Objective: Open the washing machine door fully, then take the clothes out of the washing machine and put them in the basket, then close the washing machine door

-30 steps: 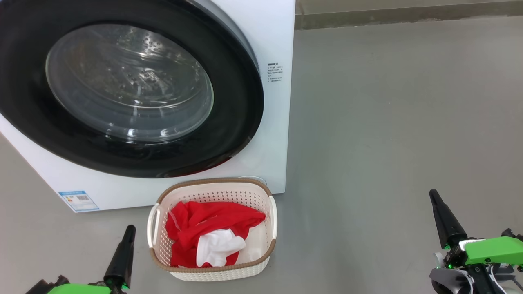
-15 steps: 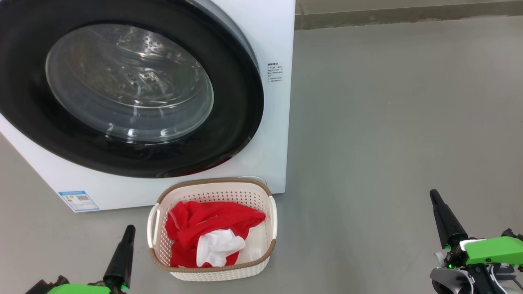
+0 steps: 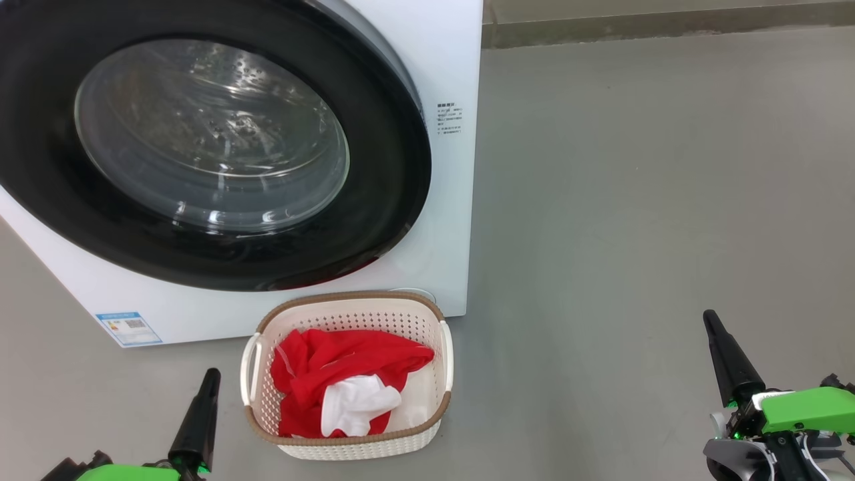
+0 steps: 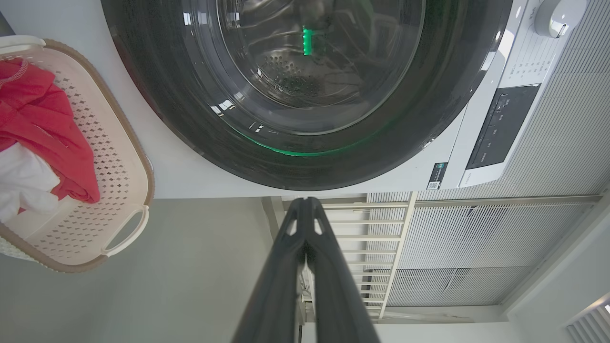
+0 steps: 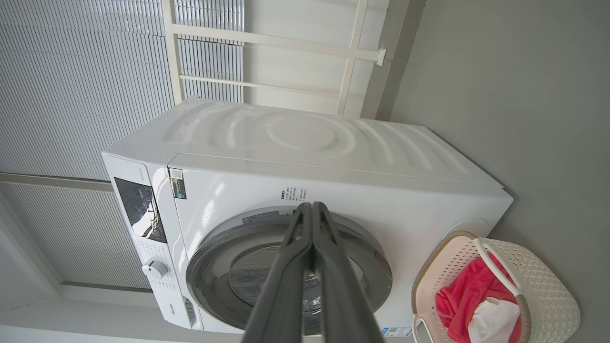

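Black fingers of the left gripper point(image 3: 212, 377) sit at the lower left of the head view, clenched tip to tip, holding nothing, just left of the basket point(image 3: 354, 449) and clear of it. Small blue sticker point(image 3: 128, 327) low on the white front of the washing machine point(image 3: 449, 67). Round washing machine door point(image 3: 384, 200) is closed flat against that front: wide glossy black rim, bulging clear glass bowl. Basket stands on the smooth grey floor point(image 3: 634, 200) right in front of the machine's lower right corner, can't tell if touching. It's cream perforated plastic, rounded rectangle, brown woven-look rim, loop handles on the sides. Crumpled clothes point(image 3: 334, 374) lie inside it, soft red fabric with a white piece on top. At the lower right, well apart from the basket, the right gripper point(image 3: 710, 322) has its fingers likewise clenched and empty. Left wrist view adds what the head view lacks: perforated steel drum point(image 4: 290, 71) sharp through the glass, a green glint on the door rim, dark control panel point(image 4: 500, 128) and round white dial point(image 4: 558, 16) on the machine's top strip, ribbed slatted wall panels point(image 4: 524, 247) behind. Right wrist view gives the whole cabinet at an angle: pressed concentric ribs in the white side panel point(image 5: 310, 138), door flush in its ring, basket at the base.
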You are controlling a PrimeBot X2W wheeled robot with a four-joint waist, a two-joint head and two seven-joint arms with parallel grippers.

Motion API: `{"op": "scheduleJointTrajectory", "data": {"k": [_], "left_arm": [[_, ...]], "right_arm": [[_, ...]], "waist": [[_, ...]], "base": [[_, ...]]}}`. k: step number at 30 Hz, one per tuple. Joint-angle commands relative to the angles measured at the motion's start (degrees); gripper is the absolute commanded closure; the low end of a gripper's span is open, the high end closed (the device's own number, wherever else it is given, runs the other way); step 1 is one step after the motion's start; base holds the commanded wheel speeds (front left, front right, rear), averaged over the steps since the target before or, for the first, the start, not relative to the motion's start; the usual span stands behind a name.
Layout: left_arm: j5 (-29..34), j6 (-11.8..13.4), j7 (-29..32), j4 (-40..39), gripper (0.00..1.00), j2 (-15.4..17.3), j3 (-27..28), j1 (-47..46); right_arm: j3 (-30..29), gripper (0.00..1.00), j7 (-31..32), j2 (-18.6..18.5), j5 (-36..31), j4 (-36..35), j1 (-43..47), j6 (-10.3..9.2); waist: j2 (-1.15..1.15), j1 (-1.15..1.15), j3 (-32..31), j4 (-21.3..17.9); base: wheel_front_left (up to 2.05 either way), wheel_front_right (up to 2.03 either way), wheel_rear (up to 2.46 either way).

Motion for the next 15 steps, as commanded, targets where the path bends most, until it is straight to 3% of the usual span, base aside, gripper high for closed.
{"op": "scheduleJointTrajectory", "data": {"k": [1, 15], "left_arm": [[0.25, -0.41, 0.5, -1.18, 1.0, 0.52, 2.09, -2.37], [0.34, -0.41, 0.58, -1.18, 1.0, 0.45, 2.19, -2.38]], "right_arm": [[0.91, 1.0, 0.32, -0.46, -0.16, -1.47, -2.38, -0.03], [0.77, 1.0, 0.43, -0.36, -0.28, -1.46, -2.39, -0.03]], "waist": [[0.0, 0.0, 0.0, 0.0], [0.0, 0.0, 0.0, 0.0]], "base": [[0.0, 0.0, 0.0], [0.0, 0.0, 0.0]]}}
